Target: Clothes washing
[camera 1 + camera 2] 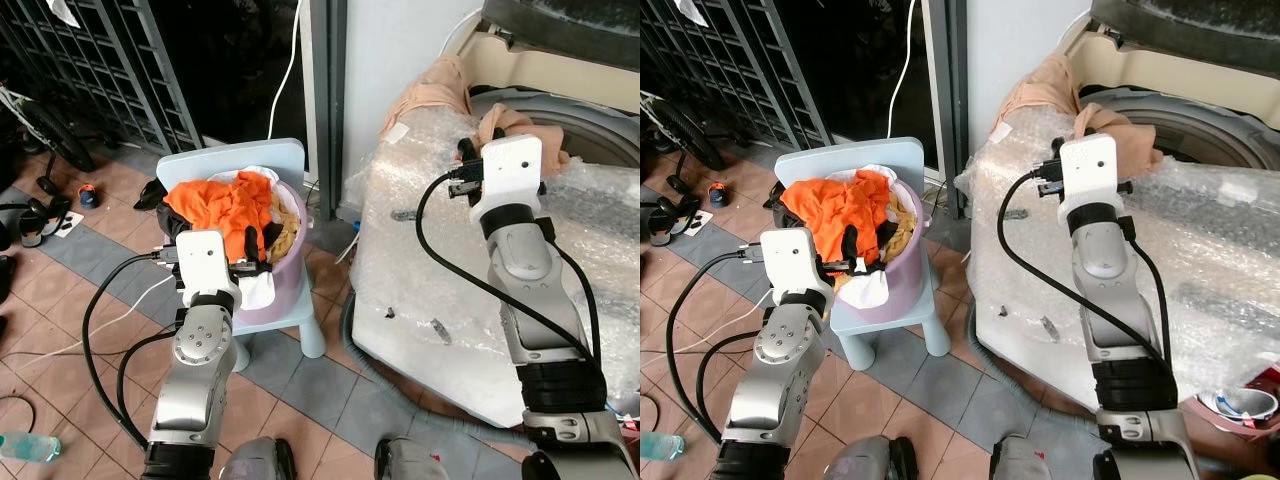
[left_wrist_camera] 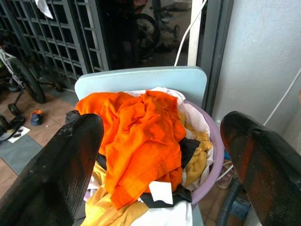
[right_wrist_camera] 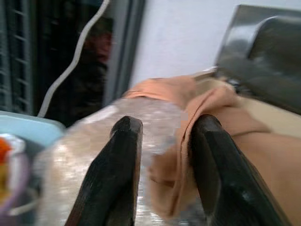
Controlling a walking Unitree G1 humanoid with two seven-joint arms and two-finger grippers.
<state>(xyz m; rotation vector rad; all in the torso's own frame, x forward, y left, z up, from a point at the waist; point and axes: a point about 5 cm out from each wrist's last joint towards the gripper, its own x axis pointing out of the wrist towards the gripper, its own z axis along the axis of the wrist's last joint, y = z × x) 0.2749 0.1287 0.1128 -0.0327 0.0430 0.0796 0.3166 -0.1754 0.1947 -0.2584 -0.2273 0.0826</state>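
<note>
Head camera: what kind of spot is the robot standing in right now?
Probably a home laundry corner by a doorway or porch. A top-loading washing machine wrapped in bubble wrap stands on the right, a purple laundry basket heaped with clothes sits on a pale blue chair, and a metal grille gate stands behind on tiled floor.

Before me a pale blue chair (image 1: 292,160) stands on the tiled floor (image 1: 90,300), carrying a lilac laundry basket (image 1: 285,275) heaped with clothes. A bubble-wrapped washing machine (image 1: 420,290) stands beside it, a peach cloth (image 1: 430,95) draped over its top.
</note>
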